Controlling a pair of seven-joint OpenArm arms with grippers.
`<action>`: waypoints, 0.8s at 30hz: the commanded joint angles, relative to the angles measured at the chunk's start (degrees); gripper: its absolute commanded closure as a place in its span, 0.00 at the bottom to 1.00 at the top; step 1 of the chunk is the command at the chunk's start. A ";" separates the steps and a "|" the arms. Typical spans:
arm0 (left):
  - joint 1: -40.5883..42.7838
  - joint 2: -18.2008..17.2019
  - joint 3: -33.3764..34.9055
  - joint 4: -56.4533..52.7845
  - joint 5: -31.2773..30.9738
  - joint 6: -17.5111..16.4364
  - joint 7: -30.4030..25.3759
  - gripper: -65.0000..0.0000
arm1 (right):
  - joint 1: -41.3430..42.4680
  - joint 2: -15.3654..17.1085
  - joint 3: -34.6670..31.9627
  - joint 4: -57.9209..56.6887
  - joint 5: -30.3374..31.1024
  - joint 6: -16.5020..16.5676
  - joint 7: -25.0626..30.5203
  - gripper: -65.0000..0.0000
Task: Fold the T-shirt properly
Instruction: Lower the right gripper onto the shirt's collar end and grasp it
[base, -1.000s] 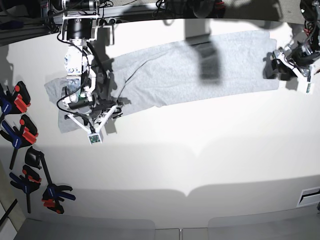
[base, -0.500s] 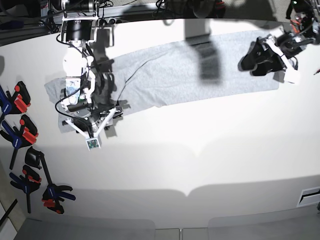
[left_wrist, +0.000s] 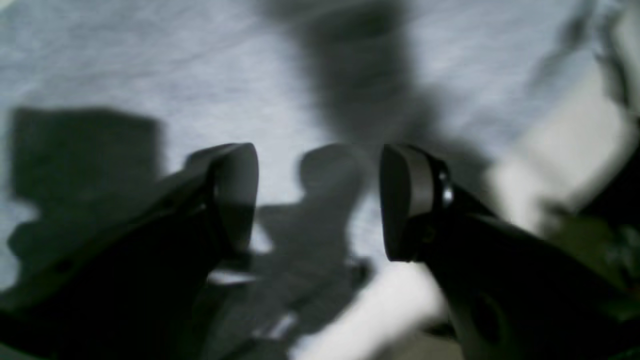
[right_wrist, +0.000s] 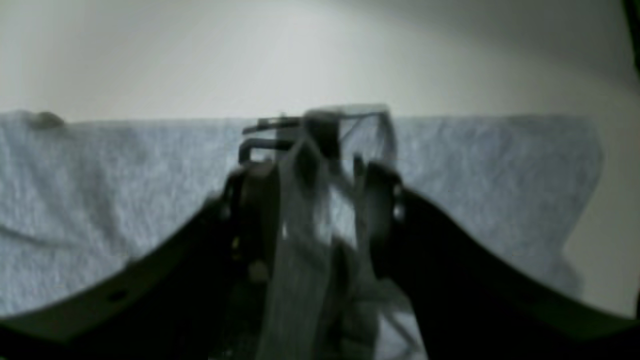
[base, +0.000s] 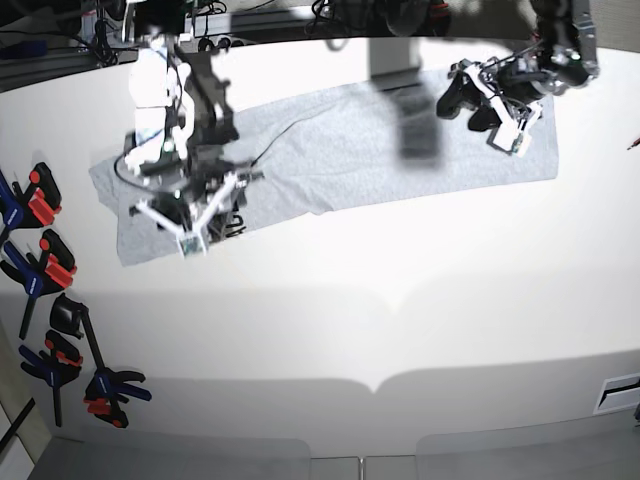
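On the white tabletop (base: 400, 300) | the grey T-shirt (base: 340, 150) lay spread as a long strip along the far side | left tool (left_wrist: 320, 200) hung over its cloth, jaws parted, gripping nothing | right tool (right_wrist: 312, 200) over the other end, jaws apart, blurred, hold unclear | clamps (base: 50, 300) at the edge.

This looks like a robot lab or workshop. A big white table (base: 400, 330) fills the room, and two robot arms hang over it from a metal frame (base: 280, 20) with black cables. A row of clamps (base: 50, 300) with red and blue handles lies along one edge of the table.
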 joint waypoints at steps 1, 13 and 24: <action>-0.11 -0.42 0.00 -0.22 1.22 0.85 -1.53 0.45 | -0.02 0.48 0.66 1.14 0.13 -0.22 2.47 0.60; -2.34 -9.79 0.26 -16.28 11.52 6.54 -5.14 0.45 | 2.86 0.50 1.75 1.14 2.12 -0.24 2.60 0.60; -13.99 -17.70 0.26 -21.62 9.97 10.67 2.36 0.45 | 7.43 0.50 1.73 1.14 6.69 -0.20 0.17 0.60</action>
